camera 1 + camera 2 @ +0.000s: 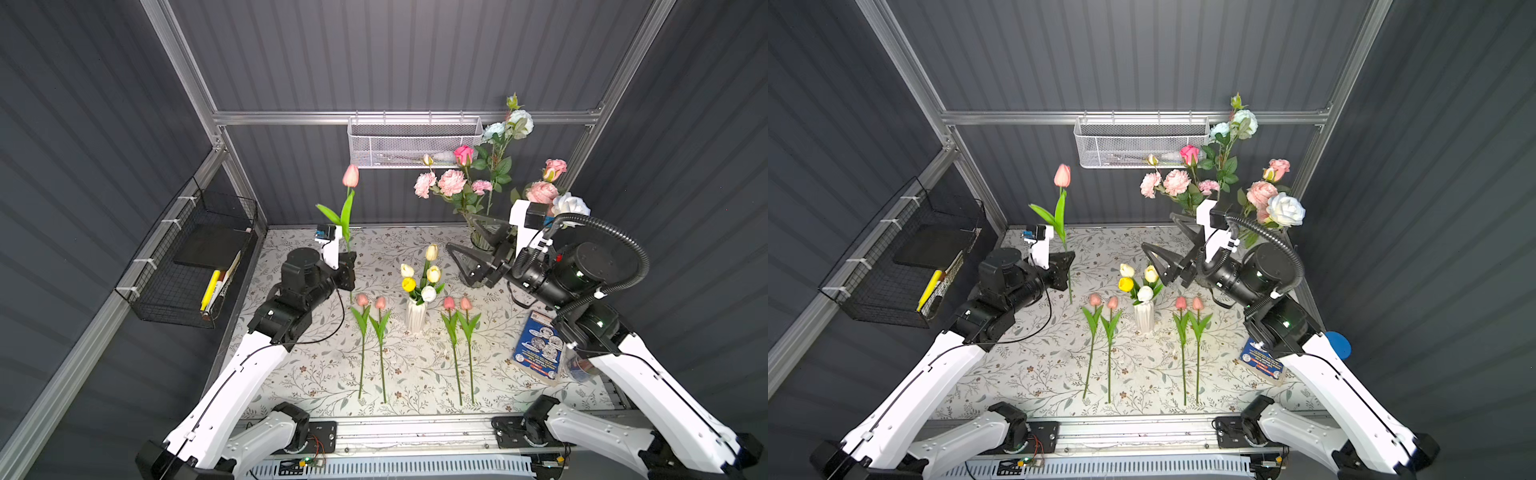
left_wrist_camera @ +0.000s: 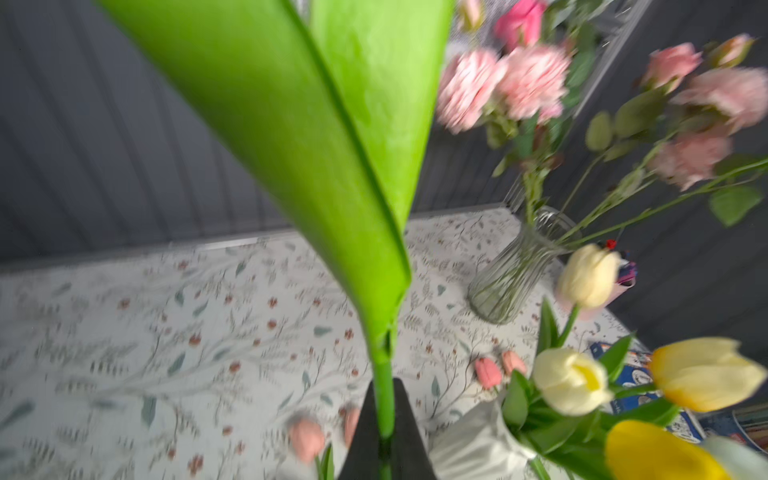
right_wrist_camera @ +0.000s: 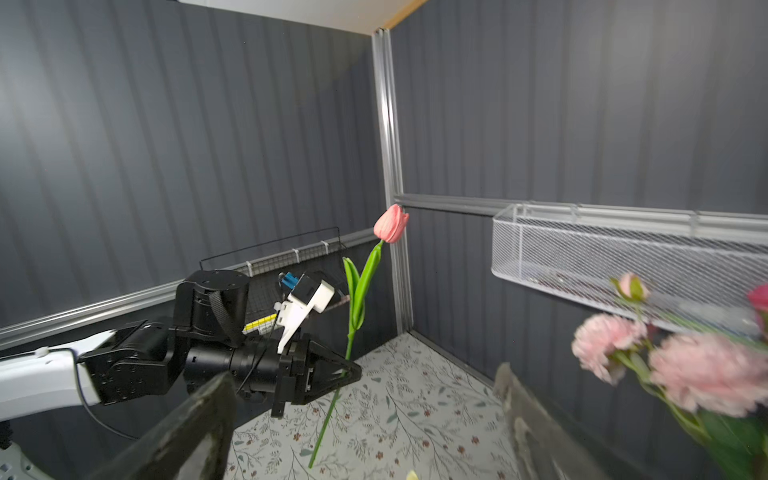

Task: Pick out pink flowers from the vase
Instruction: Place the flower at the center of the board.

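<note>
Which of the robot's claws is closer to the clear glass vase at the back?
The right gripper: it hangs open close by the glass vase. The left gripper is farther off, shut on a pink tulip.

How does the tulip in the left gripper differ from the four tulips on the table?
The held tulip stands upright, its stem pinched in the shut left gripper; the four tulips lie flat, untouched, in pairs either side of the white vase. All share closed pink blooms and green leaves.
</note>
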You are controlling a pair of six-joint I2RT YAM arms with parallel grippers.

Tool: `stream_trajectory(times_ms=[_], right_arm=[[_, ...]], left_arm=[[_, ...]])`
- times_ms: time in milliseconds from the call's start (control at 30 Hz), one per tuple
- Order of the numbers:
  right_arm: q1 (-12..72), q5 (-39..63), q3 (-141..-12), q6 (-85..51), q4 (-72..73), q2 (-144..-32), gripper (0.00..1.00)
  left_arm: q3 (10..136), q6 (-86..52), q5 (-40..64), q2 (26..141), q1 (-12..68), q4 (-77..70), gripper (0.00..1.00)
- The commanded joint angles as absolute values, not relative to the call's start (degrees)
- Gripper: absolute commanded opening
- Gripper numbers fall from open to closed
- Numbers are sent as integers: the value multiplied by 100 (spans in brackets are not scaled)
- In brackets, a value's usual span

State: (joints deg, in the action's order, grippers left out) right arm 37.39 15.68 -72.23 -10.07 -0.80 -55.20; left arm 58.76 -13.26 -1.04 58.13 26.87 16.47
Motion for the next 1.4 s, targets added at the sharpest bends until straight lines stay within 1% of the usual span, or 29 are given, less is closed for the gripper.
stream_trajectory(times_ms=[0,67,133,200,267,333,467,600,733,867,933,1133,1167,1233,1333,1367], right_arm=[[3740,846,-7096,-1204,-1115,-5296,99],[3739,278,-6762,-1549,-868,-5104,99],[3732,-33,-6783,-1786,-1226,-4998,99],[3719,26,-6950,-1859,-1697,-4971,99],[3722,341,-6964,-1846,-1839,-4880,99],[3719,505,-6811,-1862,-1692,-4727,99],[3723,493,-6597,-1923,-1532,-4456,99],[3718,523,-6574,-1906,-1452,-4352,99],[3723,546,-6608,-1794,-1381,-4316,99],[3722,398,-6679,-1599,-1385,-4328,99],[3720,299,-6697,-1499,-1380,-4303,99],[3715,229,-6724,-1371,-1372,-4289,99],[3721,219,-6703,-1371,-1366,-4291,99],[3710,222,-6656,-1379,-1312,-4298,99],[3716,257,-6610,-1404,-1264,-4315,99],[3720,268,-6596,-1412,-1241,-4324,99]], left_arm=[[5237,-2101,-538,5787,2681,2643,0],[4872,-2340,-539,5822,2681,2722,0],[4490,-2534,-473,5874,2672,2717,0],[4042,-2727,-473,5876,2672,2600,0],[3706,-3017,-516,5808,2704,2527,0],[3709,-3020,-482,5858,2699,2567,0],[3672,-3152,-631,6350,2812,2733,0],[3340,-3447,-591,6539,2812,2645,0],[3364,-3669,-508,6762,2828,2744,0],[3455,-3773,-305,7492,3030,2818,0],[3542,-3826,-359,7800,3147,2941,0],[3539,-3927,-457,7772,3164,3012,0],[3554,-3925,-466,7805,3164,3017,4],[3581,-3911,-465,7883,3155,3006,18],[3624,-3843,-478,7864,3155,3037,30],[3645,-3825,-506,7792,3155,3054,33]])
